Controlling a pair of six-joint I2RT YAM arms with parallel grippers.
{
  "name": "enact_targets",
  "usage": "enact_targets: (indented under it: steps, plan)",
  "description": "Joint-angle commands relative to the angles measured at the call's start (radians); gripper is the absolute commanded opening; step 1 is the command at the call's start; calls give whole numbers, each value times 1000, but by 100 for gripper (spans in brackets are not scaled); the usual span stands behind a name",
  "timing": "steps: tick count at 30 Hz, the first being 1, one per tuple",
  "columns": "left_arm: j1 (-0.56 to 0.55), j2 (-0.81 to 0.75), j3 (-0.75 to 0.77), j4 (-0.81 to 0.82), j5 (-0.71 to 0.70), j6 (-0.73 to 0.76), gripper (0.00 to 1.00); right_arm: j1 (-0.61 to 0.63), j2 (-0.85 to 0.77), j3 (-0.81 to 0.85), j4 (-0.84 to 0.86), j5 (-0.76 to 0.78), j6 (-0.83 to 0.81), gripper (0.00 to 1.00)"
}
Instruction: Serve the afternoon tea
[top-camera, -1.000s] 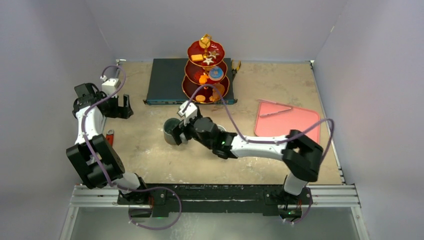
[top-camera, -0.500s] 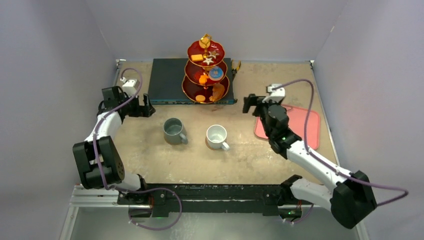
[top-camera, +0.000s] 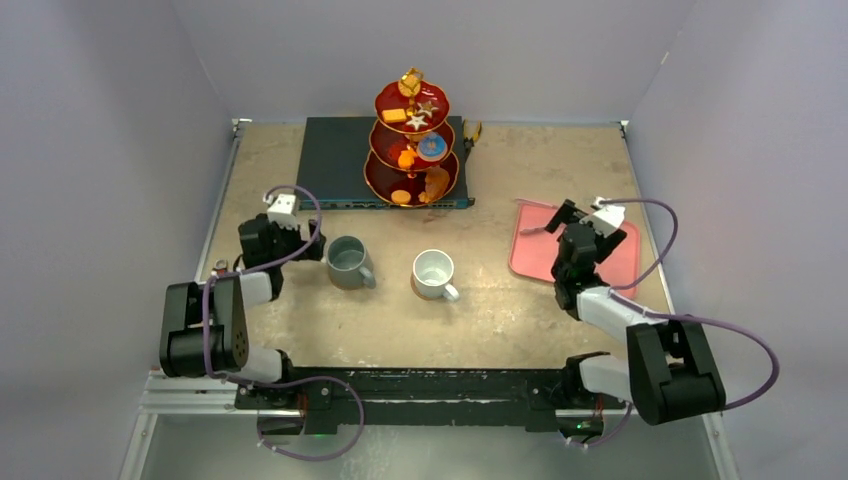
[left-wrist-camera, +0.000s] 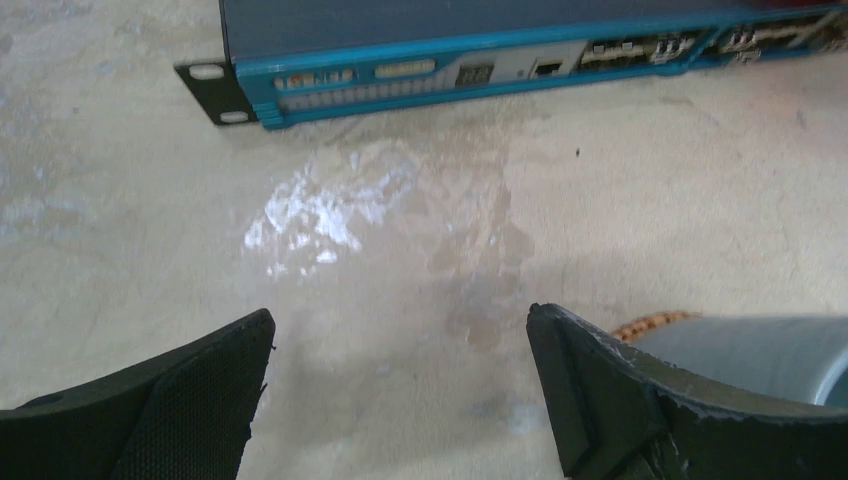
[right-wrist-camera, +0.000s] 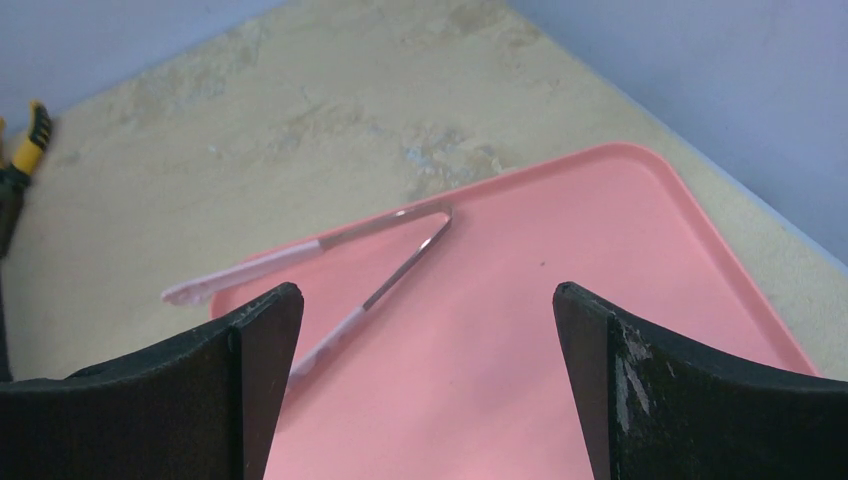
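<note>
Top external, lower frame: left gripper (left-wrist-camera: 400, 330) and right gripper (right-wrist-camera: 428, 300), jaws apart, both empty.
Centre: grey ceramic mug (top-camera: 347, 262) and white ceramic mug (top-camera: 434, 272), upright, each apparently on a round cork coaster (left-wrist-camera: 655, 322).
Upper centre: red three-tier stand with gold handle (top-camera: 412, 150), small colourful toy pastries (top-camera: 432, 148) on its tiers.
Progress: judged complete or nearly so.
Writing: none legible, even on the flat dark blue-grey electronics box (left-wrist-camera: 500, 40).

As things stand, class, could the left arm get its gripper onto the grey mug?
Probably yes: the open left gripper sits close beside the grey mug, nothing between them, though it points past it.
</note>
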Motion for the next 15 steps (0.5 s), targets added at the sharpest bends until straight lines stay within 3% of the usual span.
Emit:
enact_targets:
  steps: [1,3,10,15]
  plan:
    - [-7,-20,-181,501,-41,-34,99,-31,-7,-73,381,10,-44,99]
    - [-6,13,-245,699,-26,-77,99,-37,21,-108,513,-15,-100,99]
    - [-19,201,-311,1062,-46,-114,99,-43,209,-133,805,-114,-210,99]
    - [-31,216,-316,1056,-93,-103,99,-44,293,-124,908,-169,-280,99]
